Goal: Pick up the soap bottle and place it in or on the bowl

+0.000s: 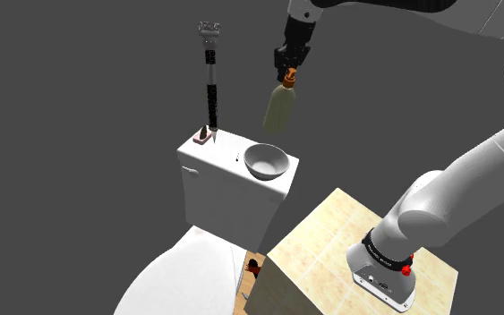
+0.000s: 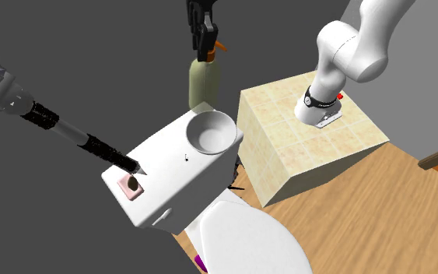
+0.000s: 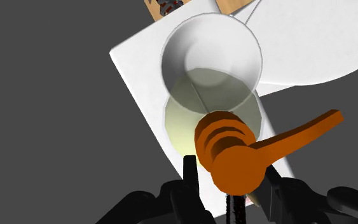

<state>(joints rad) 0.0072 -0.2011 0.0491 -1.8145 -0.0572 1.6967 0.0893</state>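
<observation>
Wrist view first, Ines asks: how does the hand (image 3: 230,183) hold it?

Tom: Its two fingers (image 3: 190,177) are closed on the orange pump head of the soap bottle (image 3: 185,126), not on the pale green body. The bottle hangs below them in the air, above the white tank lid (image 1: 212,163). In the shoulder view it looks tilted.

Ines: And the bowl (image 3: 174,54)?

Tom: It stands on the lid toward the shoulder view's right, near the edge. Seen from the wrist, the bottle's base overlaps only part of the bowl's opening. I judge it not centred yet.

Ines: So what could go wrong?

Tom: If the hand lets go off-centre, the base may strike the rim, tip the bowl, or glance off past the lid's edge. The bottle also looks taller than the bowl is deep, so even a good release may leave it toppled against the rim. And a narrow hold on the pump lets the body swing if the arm moves briskly.

Ines: The long black-handled tool (image 1: 211,89)?

Tom: It's well apart, at the shoulder view's left end of the lid. I expect no trouble there.
</observation>
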